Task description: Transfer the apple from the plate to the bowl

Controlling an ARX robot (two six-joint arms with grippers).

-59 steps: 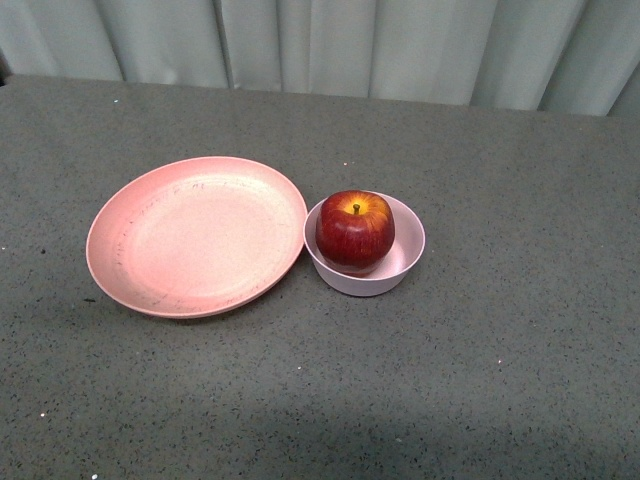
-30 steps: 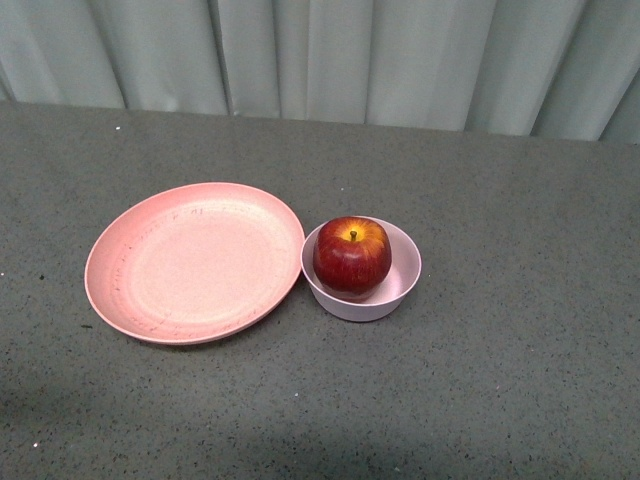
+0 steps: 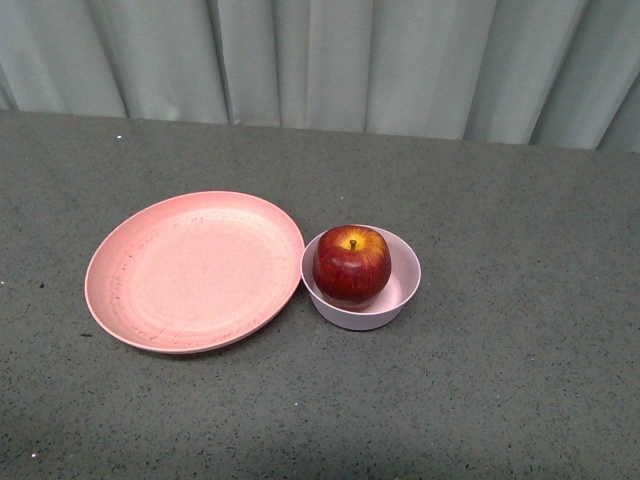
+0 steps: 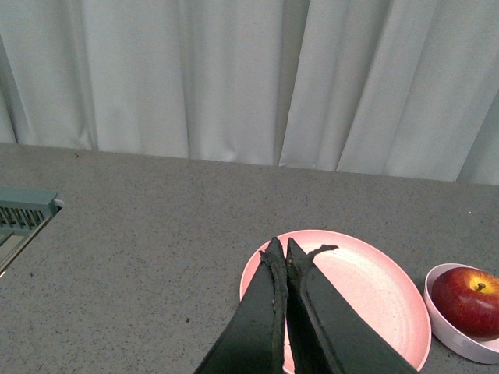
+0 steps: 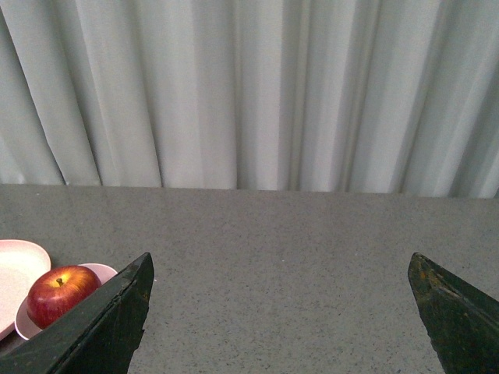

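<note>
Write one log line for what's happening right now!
apple: in bowl | plate: empty | left claw: shut | right claw: open

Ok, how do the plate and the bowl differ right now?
The plate is wide and shallow; the bowl is small and deep. The plate is salmon pink with faint speckles; the bowl is paler pink. The plate holds nothing; the bowl holds the apple. Both are round and sit side by side on the grey table.
</note>
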